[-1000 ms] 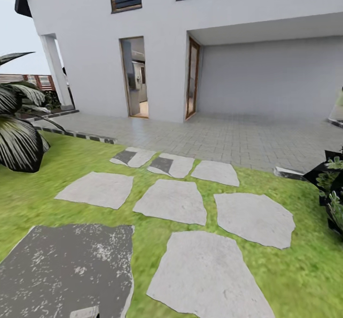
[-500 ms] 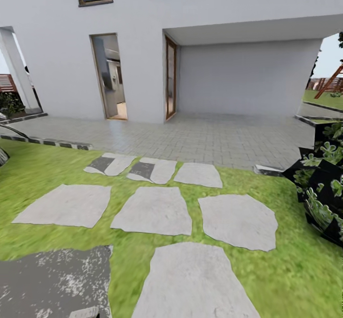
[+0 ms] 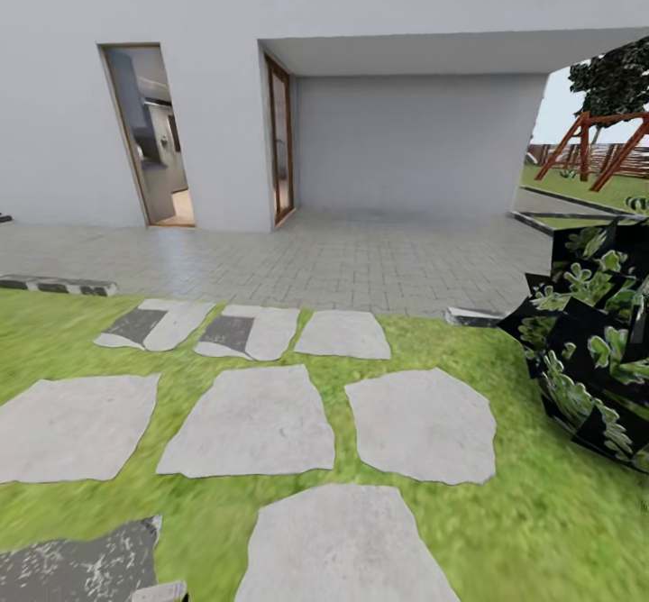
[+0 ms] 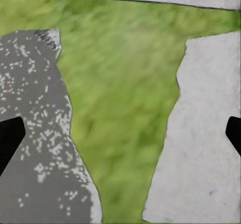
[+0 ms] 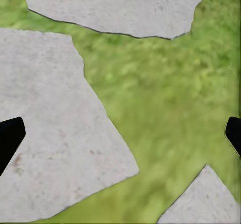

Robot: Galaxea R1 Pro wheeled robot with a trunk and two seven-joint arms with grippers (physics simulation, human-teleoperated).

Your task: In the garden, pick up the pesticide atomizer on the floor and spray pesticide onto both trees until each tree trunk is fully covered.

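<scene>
The pesticide atomizer and the tree trunks are out of view. I face the floor of the garden: green grass (image 3: 541,512) set with pale grey stepping stones (image 3: 252,422). My left gripper (image 4: 120,138) hangs open over grass (image 4: 120,93) between a dark speckled stone (image 4: 35,133) and a pale stone (image 4: 206,143), with nothing between its black fingertips (image 4: 10,138). My right gripper (image 5: 120,138) is open too, empty, above grass (image 5: 170,108) and a pale stone (image 5: 50,123). A dark leafy crown (image 3: 622,79) shows far off at the right.
A white house with an open doorway (image 3: 149,138) and a paved patio (image 3: 342,259) stands ahead. A dark leafy bush (image 3: 595,350) crowds the right side. Behind it are a red-brown swing frame (image 3: 595,142) and a slatted fence (image 3: 631,160). A dark stone (image 3: 72,566) lies at the lower left.
The camera has swung to the right: the house and stones have slid left, the palm at the left is gone, and the bush, swing frame and lawn at the right have come in.
</scene>
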